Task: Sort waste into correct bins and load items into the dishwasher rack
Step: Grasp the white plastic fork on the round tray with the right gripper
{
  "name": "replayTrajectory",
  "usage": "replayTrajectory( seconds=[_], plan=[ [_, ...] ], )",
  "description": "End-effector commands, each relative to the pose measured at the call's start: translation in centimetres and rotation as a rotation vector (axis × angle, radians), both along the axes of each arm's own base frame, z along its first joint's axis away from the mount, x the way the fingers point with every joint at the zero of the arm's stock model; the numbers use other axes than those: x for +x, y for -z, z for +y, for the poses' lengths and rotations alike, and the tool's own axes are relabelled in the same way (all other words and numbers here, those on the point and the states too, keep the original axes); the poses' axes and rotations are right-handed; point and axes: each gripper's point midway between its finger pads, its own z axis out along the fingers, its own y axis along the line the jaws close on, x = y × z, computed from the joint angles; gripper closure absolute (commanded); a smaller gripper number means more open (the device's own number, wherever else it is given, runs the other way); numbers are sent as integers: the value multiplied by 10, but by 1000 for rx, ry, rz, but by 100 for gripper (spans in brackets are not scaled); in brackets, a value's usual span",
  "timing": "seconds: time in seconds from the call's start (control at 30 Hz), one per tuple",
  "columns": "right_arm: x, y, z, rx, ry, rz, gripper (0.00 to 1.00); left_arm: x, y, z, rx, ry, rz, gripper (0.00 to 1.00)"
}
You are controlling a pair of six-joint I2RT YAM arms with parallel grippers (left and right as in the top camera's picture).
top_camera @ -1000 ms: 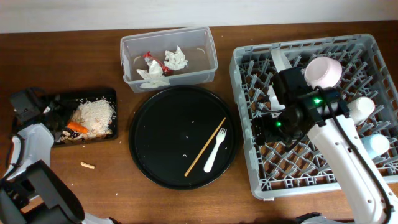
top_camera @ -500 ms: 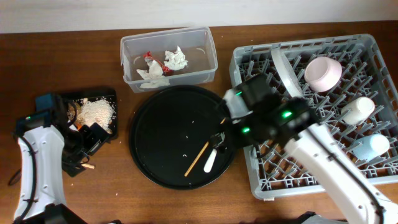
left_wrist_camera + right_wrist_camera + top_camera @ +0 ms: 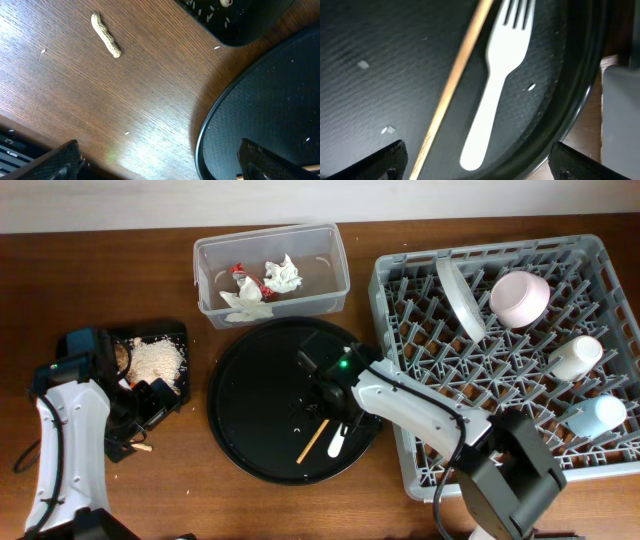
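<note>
My right gripper [image 3: 325, 388] is open and empty, low over the round black tray [image 3: 250, 435]. Just beneath it lie the white fork [image 3: 497, 80] and the wooden stick [image 3: 455, 85]. My left gripper [image 3: 148, 405] is open and empty above the bare table, beside the small beige lump [image 3: 105, 35], which also shows in the overhead view [image 3: 140, 446]. The clear tub [image 3: 335, 265] holds white napkins [image 3: 283, 275] and a red wrapper [image 3: 238, 272]. The shallow black tray [image 3: 176, 330] holds beige scraps [image 3: 158, 360]. The carrot is hidden.
The grey rack [image 3: 395, 450] on the right holds the pale plate-bowl [image 3: 458, 295], pink bowl [image 3: 520, 297], white cup [image 3: 577, 357] and light blue cup [image 3: 597, 415]. The round tray's rim [image 3: 200, 145] lies close to my left gripper.
My right arm has swung left from the rack to over the round tray's fork and stick. My left arm has moved from the black tray forward to the lump.
</note>
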Motion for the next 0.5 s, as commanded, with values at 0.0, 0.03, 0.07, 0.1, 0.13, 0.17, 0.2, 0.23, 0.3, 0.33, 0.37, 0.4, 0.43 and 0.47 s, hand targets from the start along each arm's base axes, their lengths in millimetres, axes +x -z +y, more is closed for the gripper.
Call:
replayTrajectory(
  seconds=[0.0,0.03,0.07,0.1,0.13,0.17,0.2,0.23,0.3,0.33,0.37,0.4,0.43,0.47],
  plan=[
    [0,24,-16,-42,45,-19,7,1,-1,1,13,21,-6,1],
    [3,32,-14,-23,20,-42,9,1,-1,1,13,21,-6,1],
    [4,35,-13,-15,12,-53,10,1,-1,1,13,21,-6,1],
    [5,36,-13,-14,11,-54,11,1,-1,1,13,21,-5,1],
    [4,36,-13,-14,11,-53,12,1,-1,1,13,21,-6,1],
    [3,37,-14,-17,12,-50,13,1,-1,1,13,21,-5,1],
    [-1,40,-16,-21,11,-37,14,1,-1,1,13,21,-5,1],
    [-4,43,-16,-16,10,-25,15,1,-1,1,14,21,-5,1],
    [-14,52,-17,-1,11,3,15,1,-1,1,14,21,-5,1],
    [-17,56,-18,1,17,11,16,1,-1,1,14,21,-5,1],
    [-18,58,-20,-1,16,13,20,1,-1,1,13,21,-5,1],
    [-18,58,-20,-2,16,13,23,1,-1,1,14,21,-5,1],
    [-18,58,-20,-3,12,12,30,1,-1,1,13,21,-5,1],
    [-16,58,-23,-20,12,-3,36,0,-1,1,13,21,-5,1]
  ],
)
